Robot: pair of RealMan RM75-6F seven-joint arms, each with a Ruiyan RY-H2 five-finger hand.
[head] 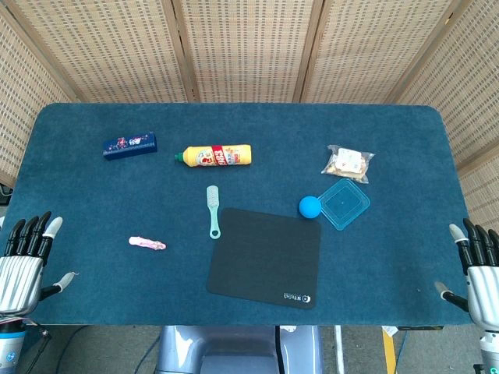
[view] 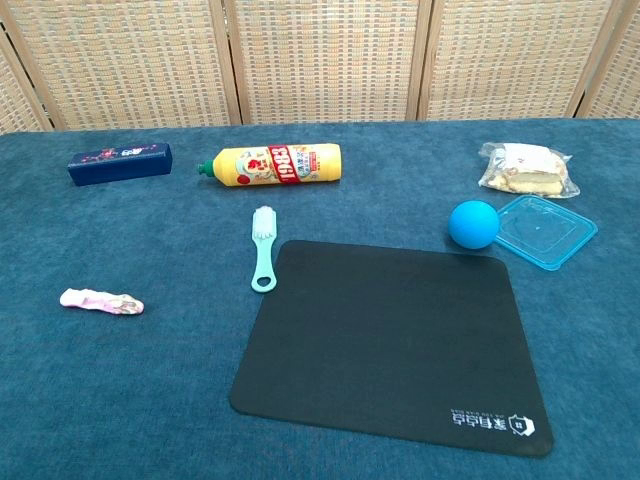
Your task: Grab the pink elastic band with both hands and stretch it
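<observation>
The pink elastic band (head: pixel 147 244) lies bunched into a short strip on the blue table cloth, left of the black mat; the chest view shows the band (view: pixel 101 301) at the left. My left hand (head: pixel 25 261) hovers at the table's near left corner, fingers spread, holding nothing, well to the left of the band. At the near right corner my right hand (head: pixel 477 269) is likewise open and empty, far from the band. Neither hand appears in the chest view.
A black mouse mat (head: pixel 266 255) lies front centre. A mint brush (head: pixel 213 210), yellow bottle (head: pixel 214 156), dark blue box (head: pixel 130 145), blue ball (head: pixel 309 206), clear blue lid (head: pixel 344 204) and snack bag (head: pixel 348 163) are spread across the table (head: pixel 93 187).
</observation>
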